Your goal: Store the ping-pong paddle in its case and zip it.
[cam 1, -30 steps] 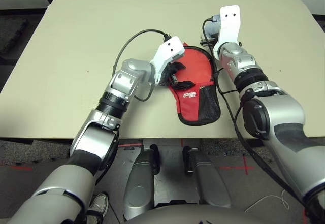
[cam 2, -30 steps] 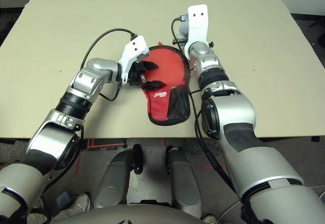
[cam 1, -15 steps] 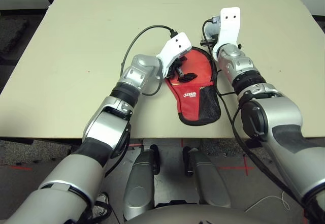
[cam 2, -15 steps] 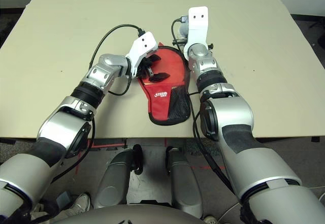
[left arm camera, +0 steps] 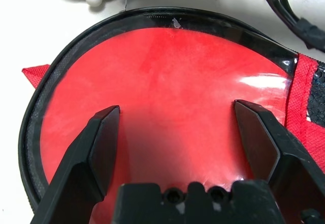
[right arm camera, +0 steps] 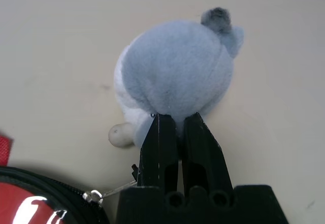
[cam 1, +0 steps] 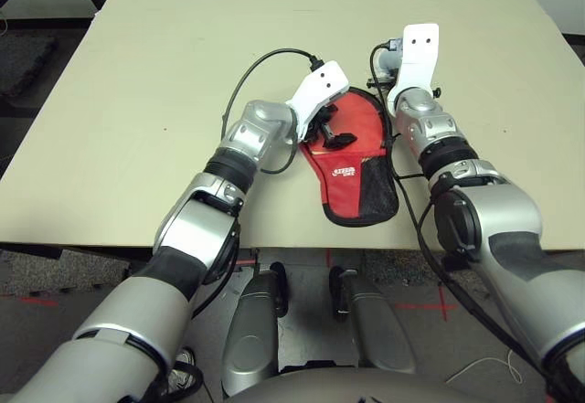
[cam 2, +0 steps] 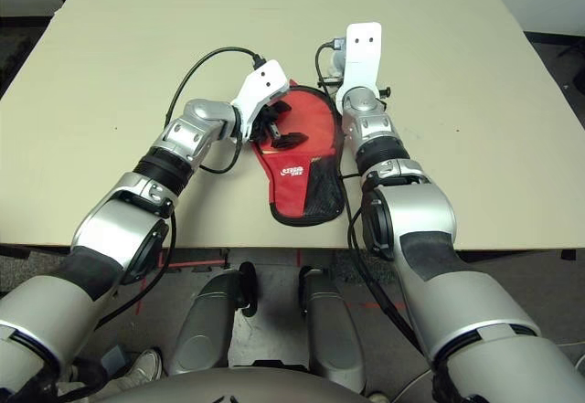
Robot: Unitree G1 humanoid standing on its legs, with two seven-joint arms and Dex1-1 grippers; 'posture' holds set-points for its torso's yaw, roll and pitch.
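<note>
A: Checking status: what has changed?

B: The left end effector (left arm camera: 176, 109) has shifted from the left edge of the case (cam 1: 352, 188) to above its round head. It is spread wide over the ping-pong paddle (left arm camera: 167, 82), which lies inside the case at frame centre.

A: And the right end effector (right arm camera: 177, 118)?

B: Closed tight at the grey charm (right arm camera: 177, 66) tethered to the zip slider (right arm camera: 91, 196). Assessment: insertion complete, zipping outstanding, left positioned to brace.

The right end effector (right arm camera: 174, 132) hides the grey plush charm's (right arm camera: 175, 71) near side.
</note>
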